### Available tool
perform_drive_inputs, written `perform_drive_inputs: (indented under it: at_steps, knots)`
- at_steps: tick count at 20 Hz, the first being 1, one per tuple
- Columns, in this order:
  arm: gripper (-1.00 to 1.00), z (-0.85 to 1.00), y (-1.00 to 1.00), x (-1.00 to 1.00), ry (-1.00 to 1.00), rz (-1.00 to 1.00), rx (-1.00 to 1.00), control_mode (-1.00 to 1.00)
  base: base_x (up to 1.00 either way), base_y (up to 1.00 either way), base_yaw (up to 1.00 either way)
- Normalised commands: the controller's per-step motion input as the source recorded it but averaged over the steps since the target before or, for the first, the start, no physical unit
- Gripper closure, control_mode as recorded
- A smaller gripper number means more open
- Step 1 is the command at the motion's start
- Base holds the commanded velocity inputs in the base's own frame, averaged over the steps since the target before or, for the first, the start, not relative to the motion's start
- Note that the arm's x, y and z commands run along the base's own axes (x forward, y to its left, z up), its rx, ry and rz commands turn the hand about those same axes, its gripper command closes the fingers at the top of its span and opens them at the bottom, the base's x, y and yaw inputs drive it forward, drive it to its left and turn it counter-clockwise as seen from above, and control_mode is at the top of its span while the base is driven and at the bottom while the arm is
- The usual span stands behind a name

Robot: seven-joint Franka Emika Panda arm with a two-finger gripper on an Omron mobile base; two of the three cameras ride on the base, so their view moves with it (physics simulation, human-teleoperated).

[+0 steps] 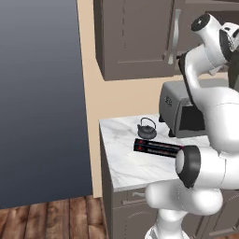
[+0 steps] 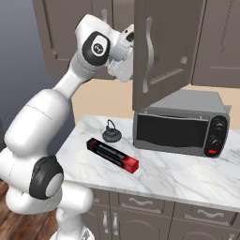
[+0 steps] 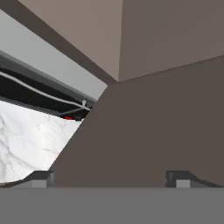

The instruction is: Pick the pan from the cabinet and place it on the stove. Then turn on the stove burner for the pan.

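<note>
The cabinet hangs on the wall above the counter. One of its doors stands swung open over the toaster oven. My arm is raised, and the hand sits at the open door's inner edge, with the fingers hidden behind the door. In the hand view my gripper is open, its fingertips wide apart with nothing between them, close to a bare brown cabinet panel. The pan is hidden. The stove is out of view.
A grey toaster oven stands on the marble counter under the open door. A small black teapot and a long black-and-red box lie to its left. A tall dark panel stands beyond the counter's left end.
</note>
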Motion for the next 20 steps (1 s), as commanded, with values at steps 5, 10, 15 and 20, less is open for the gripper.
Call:
perform_drive_inputs:
  at_steps: [5, 10, 15, 20]
  knots:
    - [-1.00, 0.00, -0.89, -0.50, -0.02, -0.10, 0.02, -1.00, 0.00, 0.00, 0.00]
    - [-1.00, -0.03, -0.72, -0.14, 0.00, -0.08, 0.02, -1.00, 0.00, 0.00, 0.00]
    - [-1.00, -0.08, -0.16, 0.00, 0.00, -0.01, 0.01, -1.00, 0.00, 0.00, 0.00]
    - [-1.00, -0.04, 0.11, -0.17, -0.04, 0.01, 0.00, -1.00, 0.00, 0.00, 0.00]
